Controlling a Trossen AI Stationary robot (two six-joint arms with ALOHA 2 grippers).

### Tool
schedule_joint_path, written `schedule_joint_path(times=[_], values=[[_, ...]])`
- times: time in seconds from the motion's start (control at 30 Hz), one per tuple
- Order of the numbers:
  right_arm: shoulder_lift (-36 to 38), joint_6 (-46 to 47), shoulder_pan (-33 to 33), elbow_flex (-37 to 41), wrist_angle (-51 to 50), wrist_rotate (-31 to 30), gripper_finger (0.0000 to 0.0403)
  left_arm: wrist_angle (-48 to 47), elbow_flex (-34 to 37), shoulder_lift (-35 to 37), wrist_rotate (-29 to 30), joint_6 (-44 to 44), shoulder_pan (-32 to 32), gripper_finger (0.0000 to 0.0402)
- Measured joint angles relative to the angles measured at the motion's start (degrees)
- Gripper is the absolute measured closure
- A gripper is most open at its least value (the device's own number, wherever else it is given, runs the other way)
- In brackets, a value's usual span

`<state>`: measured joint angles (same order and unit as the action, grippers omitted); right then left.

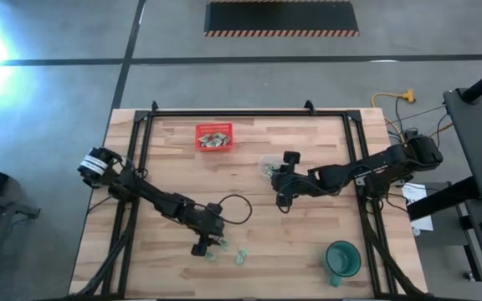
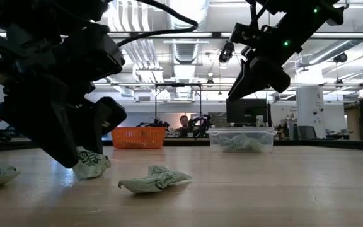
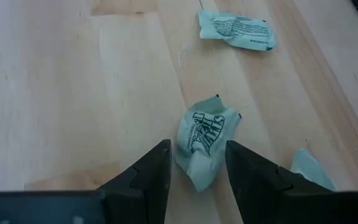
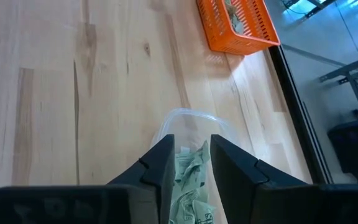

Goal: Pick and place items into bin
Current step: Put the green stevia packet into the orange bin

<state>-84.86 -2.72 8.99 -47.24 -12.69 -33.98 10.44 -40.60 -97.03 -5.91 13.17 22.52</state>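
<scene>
Straddling a small pale green crinkly wrapped piece (image 3: 205, 140), the left gripper (image 3: 196, 171) sits low on the pale wooden slatted table (image 1: 308, 242), well away from the red mesh plastic bin (image 1: 213, 137) and on the near side of the table from it. Its jaws stand apart on either side of the wrapper and are not yet clenched on it; in the low view the piece lies on the wood under the fingers.

Two more green wrapped pieces lie loose close by: one (image 3: 236, 29) farther from the bin-side fingers, another (image 3: 309, 169) just beside the outer finger.

The right gripper (image 4: 191, 163) hangs above a clear shallow plastic tub (image 2: 241, 139) holding crumpled green wrappers, much nearer the red bin than the left gripper is. Its fingers stand only narrowly apart, with green wrappers (image 4: 191, 180) visible in the gap; whether anything is grasped I cannot tell.

Risks noted:
- The wrapper is light and springy; closing off-centre could squeeze it out sideways rather than pinch it.
- The neighbouring piece beside the outer finger may be nudged or dragged along.
- A thin pinch on a crinkled edge could slip during the long carry to the red bin.
- On the right, a descent into the tub could catch several wrappers at once, or tip the light tub.

A teal plastic cup (image 1: 341, 259) stands far from the bin, clear of both arms.
</scene>
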Motion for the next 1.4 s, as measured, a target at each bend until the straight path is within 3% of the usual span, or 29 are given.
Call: schedule_joint_path(times=[0.2, 0.57, 0.77, 0.9, 1.13, 1.2, 1.27, 1.4], values=[[0.0, 0.15, 0.0, 0.0, 0.24, -0.01, 0.0308, -0.13, 0.0, 0.07, 0.11, 0.0, 0.0, 0.0276], [0.02, 0.15, 0.0, 0.0, 0.96, 0.0, 0.0319, -0.92, 0.0, 0.56, -0.01, -0.43, 0.04, 0.039], [0.02, 0.13, 0.0, 0.0, 1.07, 0.0, 0.0316, -3.67, -0.28, 4.0, 2.85, -4.44, -0.24, 0.0395], [0.02, 0.06, 0.0, 0.0, 1.28, 0.0, 0.0321, -9.59, -1.57, 8.8, 14.66, -9.68, -0.55, 0.0394], [0.02, -0.07, 0.0, 0.0, 1.53, 0.02, 0.0329, -15.85, -1.38, 17.13, 52.74, -19.38, -1.74, 0.0394], [0.02, -0.24, 0.0, 0.0, 1.56, 0.04, 0.0331, -15.75, -1.29, 18.96, 60.37, -22.68, -2.55, 0.0394], [0.02, -0.24, 0.0, 0.0, 1.82, 0.04, 0.033, -15.61, -1.26, 20.62, 65.38, -26.63, -3.92, 0.0394], [0.02, -0.5, 0.0, 0.0, 2.22, 0.04, 0.0327, -15.35, -1.51, 23.82, 67.97, -31.98, -8.42, 0.0394]])
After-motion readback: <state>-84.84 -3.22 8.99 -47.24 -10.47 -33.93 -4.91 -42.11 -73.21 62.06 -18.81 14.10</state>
